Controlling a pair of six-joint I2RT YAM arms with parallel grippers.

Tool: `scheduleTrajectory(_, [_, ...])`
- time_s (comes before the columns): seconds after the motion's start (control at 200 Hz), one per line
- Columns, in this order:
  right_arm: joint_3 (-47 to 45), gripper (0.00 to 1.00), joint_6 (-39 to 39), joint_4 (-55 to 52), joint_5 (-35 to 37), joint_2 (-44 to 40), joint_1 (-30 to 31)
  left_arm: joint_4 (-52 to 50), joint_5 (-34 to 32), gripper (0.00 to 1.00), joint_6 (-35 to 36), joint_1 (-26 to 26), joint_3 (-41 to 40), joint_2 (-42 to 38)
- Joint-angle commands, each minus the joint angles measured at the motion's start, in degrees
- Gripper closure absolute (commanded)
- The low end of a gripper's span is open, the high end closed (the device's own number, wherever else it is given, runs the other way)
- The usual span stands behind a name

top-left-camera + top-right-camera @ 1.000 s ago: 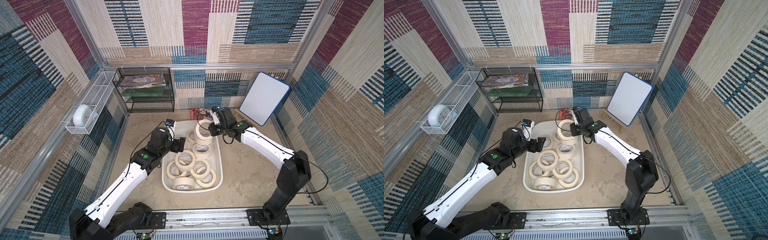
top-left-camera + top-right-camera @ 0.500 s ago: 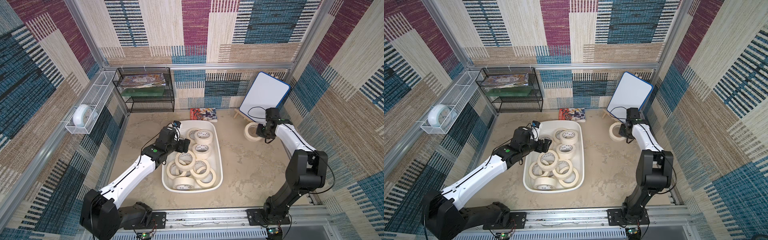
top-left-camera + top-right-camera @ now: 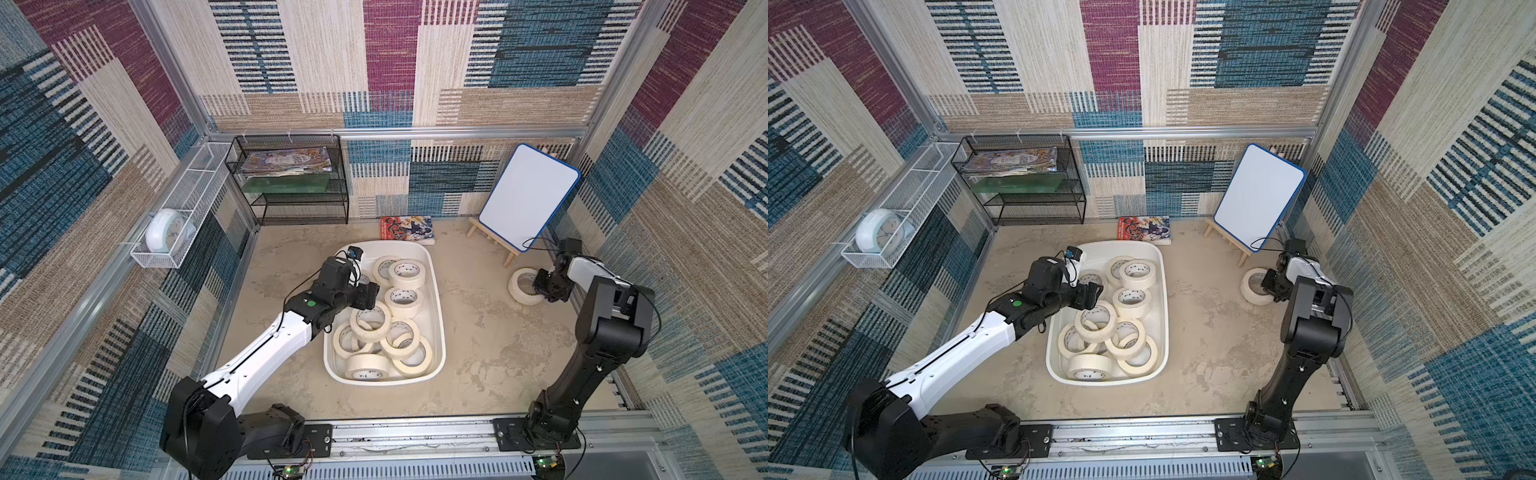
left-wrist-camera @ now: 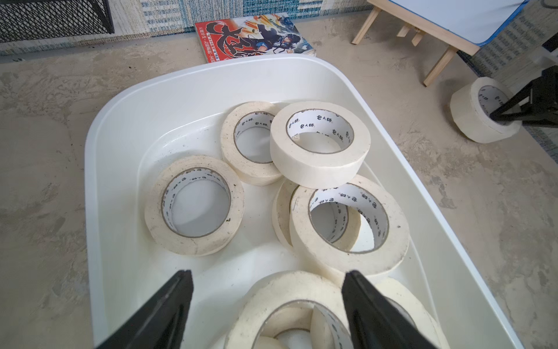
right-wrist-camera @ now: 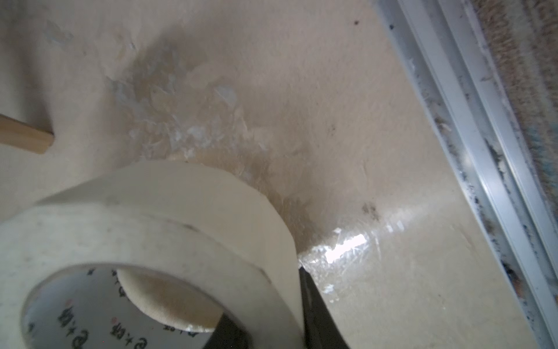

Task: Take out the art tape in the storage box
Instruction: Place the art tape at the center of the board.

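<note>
The white storage box (image 3: 438, 316) (image 3: 1165, 307) (image 4: 90, 181) lies mid-table with several cream art tape rolls (image 3: 405, 272) (image 3: 1137, 272) (image 4: 320, 145) piled inside. My left gripper (image 3: 372, 295) (image 3: 1094, 293) (image 4: 268, 273) hovers open over the box's left half. Its black fingers (image 4: 169, 302) straddle a leaning roll (image 4: 290, 290) without touching it. At the right, by the easel foot, my right gripper (image 3: 540, 284) (image 3: 1268, 284) (image 5: 271, 317) is shut on the wall of one art tape roll (image 3: 517, 291) (image 3: 1252, 289) (image 5: 151, 217). One finger is inside the core, one outside. The roll sits tilted, low at the tabletop.
A whiteboard on a wooden easel (image 3: 528, 197) stands at the back right. A comic book (image 3: 407, 228) lies behind the box. A black wire rack (image 3: 291, 183) fills the back left; a white wire basket with a clock (image 3: 166, 232) hangs on the left wall. An aluminium rail (image 5: 483, 151) borders the table's right edge.
My right arm carried a roll from above the box's far end out to the right, down beside the easel. My left gripper reached further over the box and its jaws narrowed slightly.
</note>
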Motion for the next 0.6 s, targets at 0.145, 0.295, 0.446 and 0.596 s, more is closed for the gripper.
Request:
scheduleTrajectory(0.145, [-2.2,0.81,-0.3,4.5,3.9,-1.2,-0.1,0.2,0.5,0.17,-0.2,0.0,-0.2,1.2])
scheduleTrajectory(0.295, [-2.4,0.39,-0.6,4.6,6.0,-2.4,-0.4,0.6,0.8,0.16,-0.4,0.1,0.0,2.1])
scheduleTrajectory(0.446, [-5.5,0.29,0.0,6.9,6.7,-8.3,0.6,0.6,1.3,0.16,0.0,-0.1,1.6,3.5])
scheduleTrajectory(0.596, [-10.5,0.27,-0.3,8.7,4.8,-18.5,8.5,1.4,2.0,0.17,-0.3,-0.2,5.0,7.9])
